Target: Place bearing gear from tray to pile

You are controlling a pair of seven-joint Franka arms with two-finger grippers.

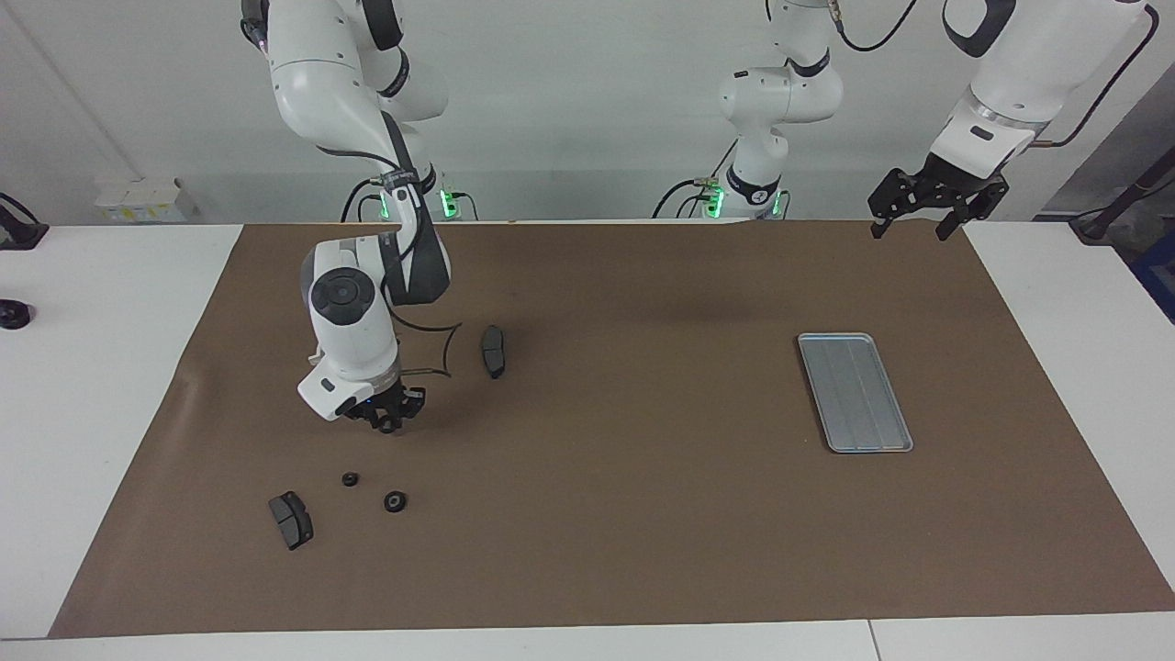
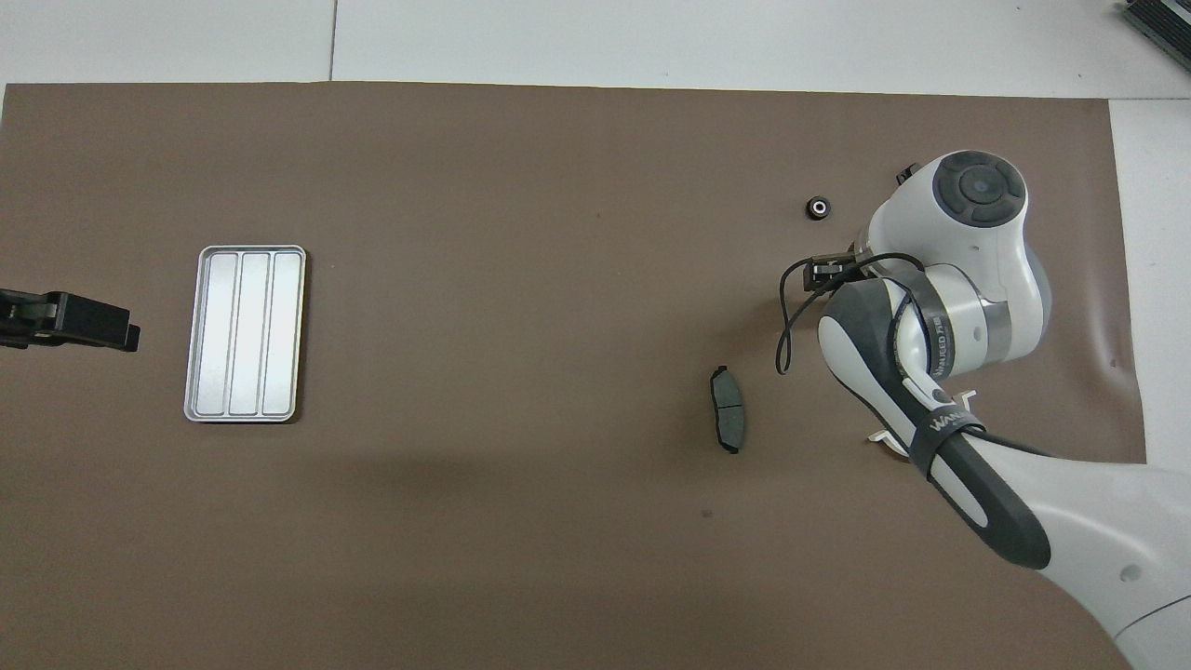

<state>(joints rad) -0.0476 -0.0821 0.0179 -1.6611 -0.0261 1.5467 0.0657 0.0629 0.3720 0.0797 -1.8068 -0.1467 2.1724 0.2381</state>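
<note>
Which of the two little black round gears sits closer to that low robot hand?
The smaller gear, nearer the robots than the bigger gear, lies closer to the right gripper.

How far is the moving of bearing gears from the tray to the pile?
Mostly done, it seems: the tray is empty, and two bearing gears lie by a brake pad. The right gripper is low over the mat near them. The left gripper waits, open.

Bright, even light falls from above. Shadows on the brown paper mat (image 1: 597,514) are soft and faint; a darker one lies under the right arm's gripper (image 1: 390,418). The ridged silver-grey metal tray (image 2: 246,333) shines with strong glare in the overhead view. Both views are sharp.
</note>
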